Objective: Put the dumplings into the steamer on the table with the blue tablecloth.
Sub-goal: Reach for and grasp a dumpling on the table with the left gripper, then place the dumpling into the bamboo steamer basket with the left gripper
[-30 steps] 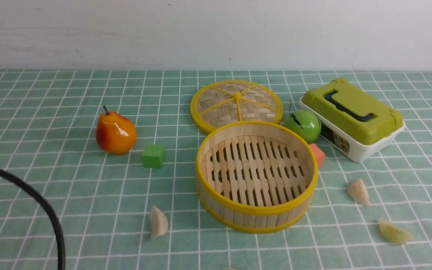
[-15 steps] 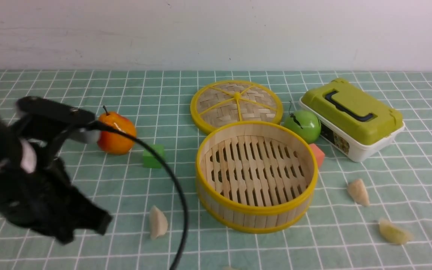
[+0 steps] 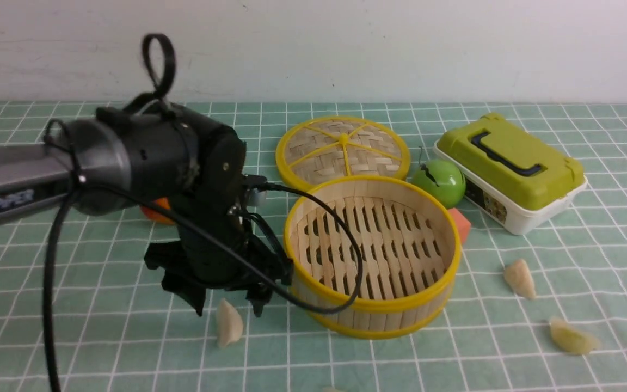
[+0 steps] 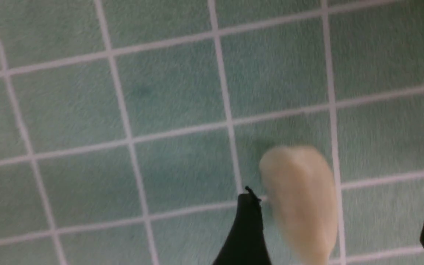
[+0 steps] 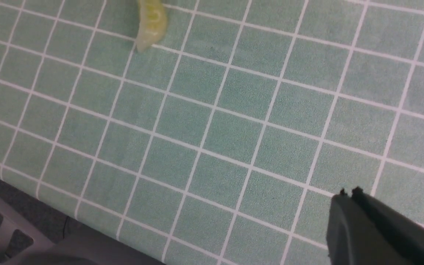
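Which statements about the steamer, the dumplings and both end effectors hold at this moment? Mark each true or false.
1. The steamer has no dumpling in it. True.
2. The left end effector is shut on a dumpling. False: its jaws are open, with the left dumpling lying between them on the cloth.
3. The lid covers the steamer. False: it lies flat on the cloth behind it.
4. Two dumplings lie on the cloth to the right of the steamer. True.
5. The right end effector grips a dumpling. False: it is shut with nothing in it.
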